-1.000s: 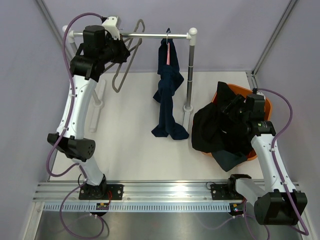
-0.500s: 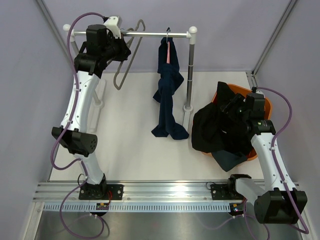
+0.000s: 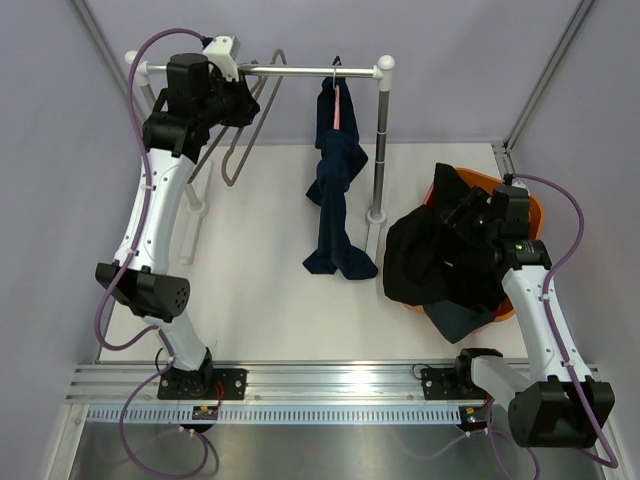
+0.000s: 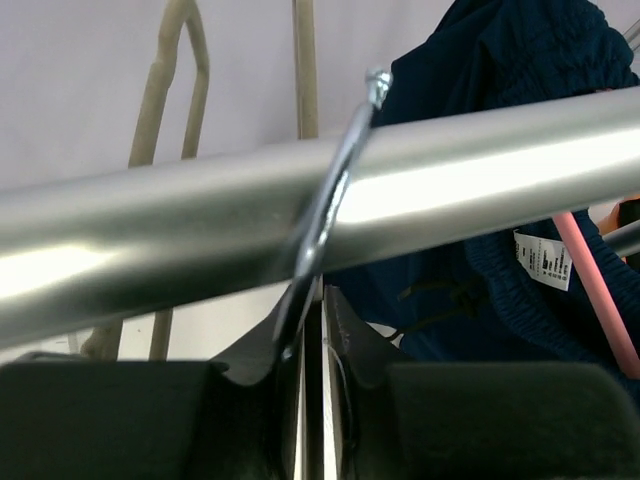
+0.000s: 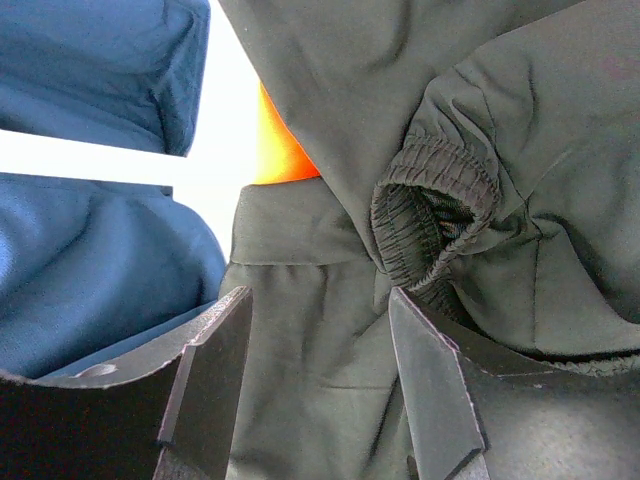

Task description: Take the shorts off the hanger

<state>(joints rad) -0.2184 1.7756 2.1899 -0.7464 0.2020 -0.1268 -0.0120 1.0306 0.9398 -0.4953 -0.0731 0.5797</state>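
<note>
My left gripper (image 4: 312, 345) sits up near the middle of the rail (image 4: 500, 170). Its fingers are pinched together on the wire neck of the beige hanger (image 4: 160, 90), just under where the hook (image 4: 335, 190) curls over the rail. From above, that gripper (image 3: 248, 100) is right against the rail (image 3: 300, 70), and the beige hanger (image 3: 236, 160) hangs tilted below it.

To the right along the rail, the navy shorts (image 3: 335, 190) hang on the pink hanger (image 3: 338, 105), their legs trailing onto the table (image 3: 260, 300).

My right gripper (image 5: 315, 400) has its fingers spread apart, hovering over the black shorts (image 5: 480, 120), with cloth showing in the gap. I cannot tell if they touch it. The black shorts (image 3: 430, 260) are heaped in the orange basket (image 3: 535, 215) on the right and spill over its left rim. The teal shorts (image 3: 460, 318) hang over its near edge.
</note>
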